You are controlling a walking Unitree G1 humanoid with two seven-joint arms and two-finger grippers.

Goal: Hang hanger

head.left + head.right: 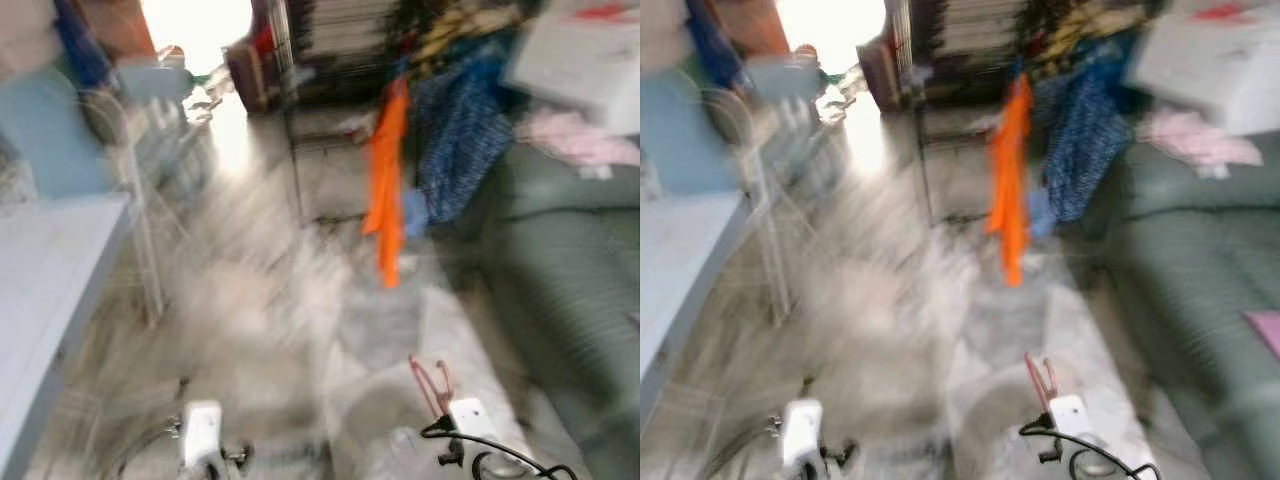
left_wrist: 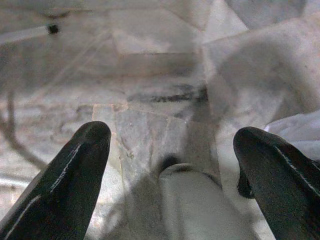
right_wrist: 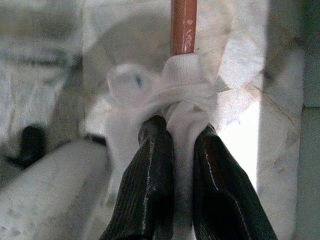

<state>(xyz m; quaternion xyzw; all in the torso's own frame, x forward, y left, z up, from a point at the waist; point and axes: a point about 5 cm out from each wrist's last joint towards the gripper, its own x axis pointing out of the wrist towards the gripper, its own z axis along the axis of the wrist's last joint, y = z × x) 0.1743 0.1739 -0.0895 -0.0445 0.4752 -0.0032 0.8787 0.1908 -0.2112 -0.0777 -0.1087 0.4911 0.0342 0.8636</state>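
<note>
right gripper clamps white cloth, hanger pointing straight ahead.

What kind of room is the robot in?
Probably a room in a home, maybe a living room used for laundry. Clothes, like an orange garment, hang on a rack, a green sofa stands at the right, and the floor is stone tile.

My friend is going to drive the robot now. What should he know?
Right gripper: shut on the hanger, a reddish one with white cloth wrapped on it, held low in front.
Left gripper: open, empty, over the floor.
The view is blurred, so the robot seems to be walking.
Ahead: a clothes rack with an orange garment and blue clothes.
Done: hanger picked up. Left: reach the rack and hang it.
</note>
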